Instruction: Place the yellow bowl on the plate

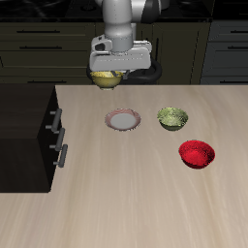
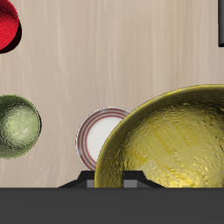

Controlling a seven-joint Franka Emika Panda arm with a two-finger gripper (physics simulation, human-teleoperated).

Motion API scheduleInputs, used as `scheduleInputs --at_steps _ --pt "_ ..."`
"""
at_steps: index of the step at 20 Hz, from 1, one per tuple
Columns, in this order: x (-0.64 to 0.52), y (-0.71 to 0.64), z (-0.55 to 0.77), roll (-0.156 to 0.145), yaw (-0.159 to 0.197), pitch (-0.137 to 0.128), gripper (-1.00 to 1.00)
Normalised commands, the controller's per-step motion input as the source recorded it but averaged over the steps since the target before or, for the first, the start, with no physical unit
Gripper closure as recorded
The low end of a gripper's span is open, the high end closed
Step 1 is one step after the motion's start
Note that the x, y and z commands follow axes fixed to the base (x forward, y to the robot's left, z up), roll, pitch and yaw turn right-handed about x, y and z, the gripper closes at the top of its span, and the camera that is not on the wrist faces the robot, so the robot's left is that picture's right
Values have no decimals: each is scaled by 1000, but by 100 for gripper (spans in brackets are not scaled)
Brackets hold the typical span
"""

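My gripper [image 1: 108,79] is shut on the yellow bowl [image 1: 107,79] and holds it in the air above the back of the table. In the wrist view the yellow bowl [image 2: 171,140] fills much of the frame, speckled and glossy inside, and my fingertips show at the bottom. The plate [image 1: 123,119], pale in the centre with a pinkish-brown rim, lies flat on the table below and a little nearer the front edge than the bowl. In the wrist view the plate [image 2: 98,136] is partly covered by the bowl's rim.
An olive-green bowl [image 1: 172,118] stands beside the plate, and it also shows in the wrist view [image 2: 17,126]. A red bowl [image 1: 197,153] sits nearer the front edge, seen too in the wrist view [image 2: 7,24]. A dark drawer cabinet [image 1: 29,136] stands at the table's side.
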Motion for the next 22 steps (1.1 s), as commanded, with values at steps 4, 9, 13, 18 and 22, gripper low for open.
scheduleInputs --at_steps 4,9,13,18,22 --pt "-7 -69 32 -6 -6 -8 100" --pt "-89 -27 -44 0 17 5 100" --pt "-44 39 -19 22 17 0 100" --pt "-40 140 64 32 1 -17 100" --pt "20 123 -51 24 4 8 100"
